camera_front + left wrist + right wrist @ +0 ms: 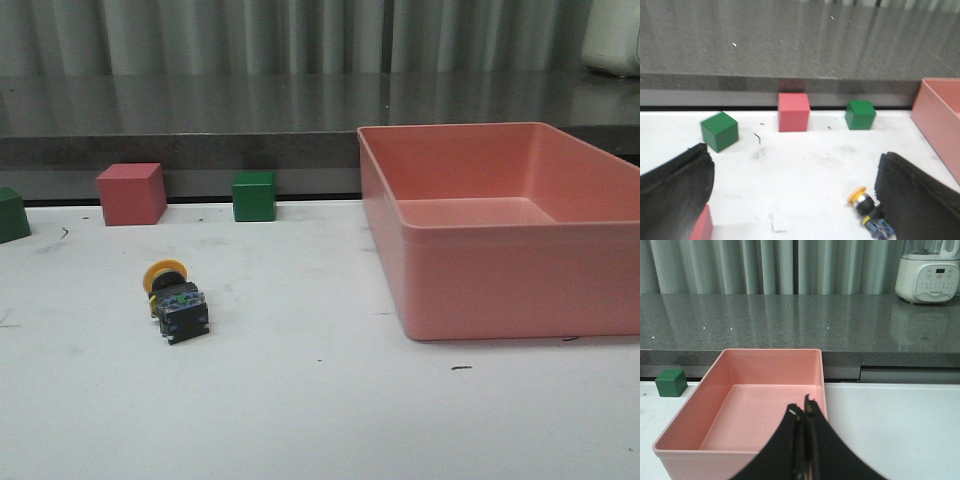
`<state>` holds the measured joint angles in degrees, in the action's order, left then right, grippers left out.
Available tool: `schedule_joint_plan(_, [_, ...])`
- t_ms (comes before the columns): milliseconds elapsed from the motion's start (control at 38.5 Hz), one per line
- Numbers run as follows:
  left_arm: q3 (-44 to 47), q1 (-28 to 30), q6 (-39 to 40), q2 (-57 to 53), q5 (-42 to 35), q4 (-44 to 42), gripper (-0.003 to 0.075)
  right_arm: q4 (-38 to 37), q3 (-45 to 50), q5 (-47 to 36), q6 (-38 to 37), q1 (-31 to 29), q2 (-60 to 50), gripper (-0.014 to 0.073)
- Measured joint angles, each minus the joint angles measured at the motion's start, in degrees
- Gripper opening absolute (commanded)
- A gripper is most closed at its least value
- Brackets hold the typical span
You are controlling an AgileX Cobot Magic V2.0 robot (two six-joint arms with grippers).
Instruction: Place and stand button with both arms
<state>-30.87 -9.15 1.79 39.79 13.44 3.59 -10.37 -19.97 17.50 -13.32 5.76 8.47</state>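
The button lies on its side on the white table, left of centre, with its yellow cap toward the back and its black body toward the front. Neither arm shows in the front view. In the left wrist view my left gripper is open and empty above the table. The button lies just inside its right finger, partly hidden by it. In the right wrist view my right gripper is shut with nothing between its fingers, above the near wall of the pink bin.
A large pink bin fills the right of the table. A pink cube and two green cubes stand along the back edge. Another pink cube sits by my left finger. A white appliance stands on the counter.
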Motion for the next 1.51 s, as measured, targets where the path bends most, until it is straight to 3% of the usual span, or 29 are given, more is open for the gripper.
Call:
schedule_joint_plan(234, [-8.5,-8.5,0.0,16.4,6.0,7.5,0.0617,0.0,0.0,0.0,0.0,0.0,0.0,-0.0063])
schedule_joint_plan(623, [-30.2,-8.9,0.1,45.1,28.4,15.5,0.0617,0.0,0.0,0.0,0.0,0.0,0.0,-0.0063])
schedule_joint_plan(909, [-47.0,-8.9,7.1,63.8,45.8,16.2,0.0617,-0.1,0.0,0.0,0.0,0.0,0.0,-0.0063])
schedule_joint_plan(1169, [-55.0,-8.9,9.7,74.2,52.1,16.2,0.0617,-0.1,0.0,0.0,0.0,0.0,0.0,-0.0063])
schedule_joint_plan(1506, [-60.9,-8.9,12.6,81.7,54.7,16.2,0.0615,-0.1,0.0,0.0,0.0,0.0,0.0,-0.0063])
